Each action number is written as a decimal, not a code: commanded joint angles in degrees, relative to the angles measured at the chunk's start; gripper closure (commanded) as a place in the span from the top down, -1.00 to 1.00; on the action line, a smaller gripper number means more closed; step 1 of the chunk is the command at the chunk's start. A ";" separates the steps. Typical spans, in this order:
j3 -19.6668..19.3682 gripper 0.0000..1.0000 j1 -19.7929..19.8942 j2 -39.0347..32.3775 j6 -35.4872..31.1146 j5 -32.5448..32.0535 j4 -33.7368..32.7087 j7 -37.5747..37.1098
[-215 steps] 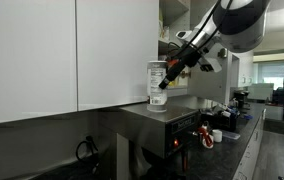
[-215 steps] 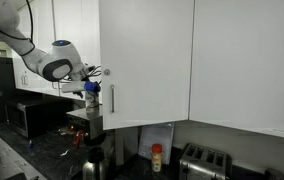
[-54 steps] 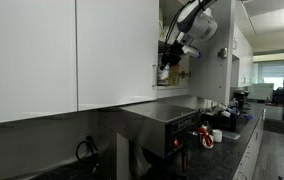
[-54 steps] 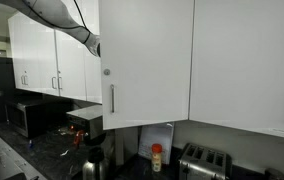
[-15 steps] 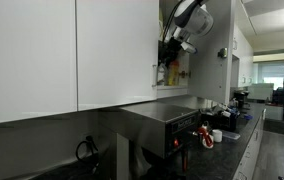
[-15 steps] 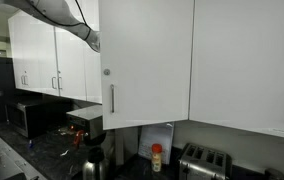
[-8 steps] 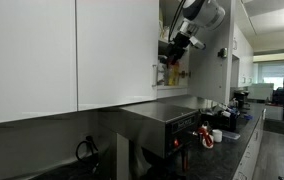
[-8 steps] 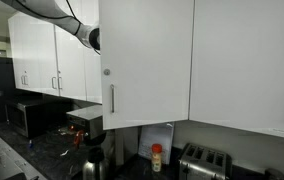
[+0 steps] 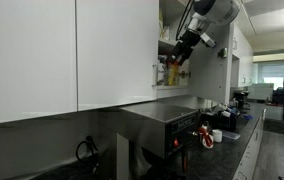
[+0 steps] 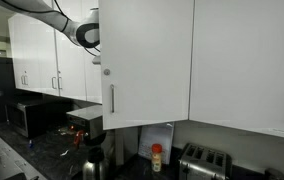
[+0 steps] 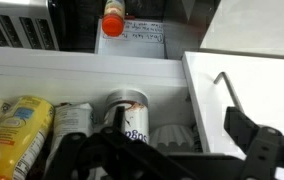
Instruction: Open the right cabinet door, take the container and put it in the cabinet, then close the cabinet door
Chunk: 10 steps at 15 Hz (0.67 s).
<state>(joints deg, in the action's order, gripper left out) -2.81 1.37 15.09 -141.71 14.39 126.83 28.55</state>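
The tool [image 11: 172, 165] hangs in front of the cabinet [image 11: 82, 62] with its two dark fingers [image 11: 267, 150] spread wide, and it has hold of nothing. In the wrist view the container [image 11: 130, 108] stands upright on the white shelf, seen in the gap between the fingers. Whether either finger touches it cannot be told. To one side of the container sits a pale packet [image 11: 74, 120], and beyond that a yellow packet [image 11: 17, 130]. On its other side is a small white object [image 11: 162, 135], just beside it.

The right cabinet door [image 11: 257, 85] is swung open, and its slim bar handle [image 11: 227, 90] shows at the edge nearest the shelf. Past the shelf's front edge the wrist view looks down on a red-capped bottle [image 11: 113, 18] in front of a white sheet with writing.

In an exterior view the tool [image 9: 182, 47] is at the open front of the cabinet, at the end of the arm [image 9: 214, 10]. In an exterior view the right cabinet door [image 10: 147, 60] faces the camera with its handle [image 10: 110, 98] along its edge, and it hides the shelf and the tool. Below it a red-capped bottle [image 10: 157, 157] stands on the table [image 10: 42, 150].
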 commanded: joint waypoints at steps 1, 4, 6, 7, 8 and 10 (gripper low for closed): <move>-1.09 1.00 -2.27 4.41 2.08 -2.10 4.53 -0.51; -0.52 1.00 -4.01 6.01 3.29 -3.72 6.36 -0.95; -0.18 1.00 -5.52 6.56 4.19 -4.50 7.14 -0.99; 0.03 1.00 -6.42 6.70 4.42 -4.69 7.47 -0.91; 0.41 1.00 -7.27 6.76 4.51 -4.92 7.80 -0.99; 1.53 1.00 -8.77 6.46 4.98 -5.34 8.05 -2.16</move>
<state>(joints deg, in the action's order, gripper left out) -2.32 -5.65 20.78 -138.20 10.33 133.66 27.86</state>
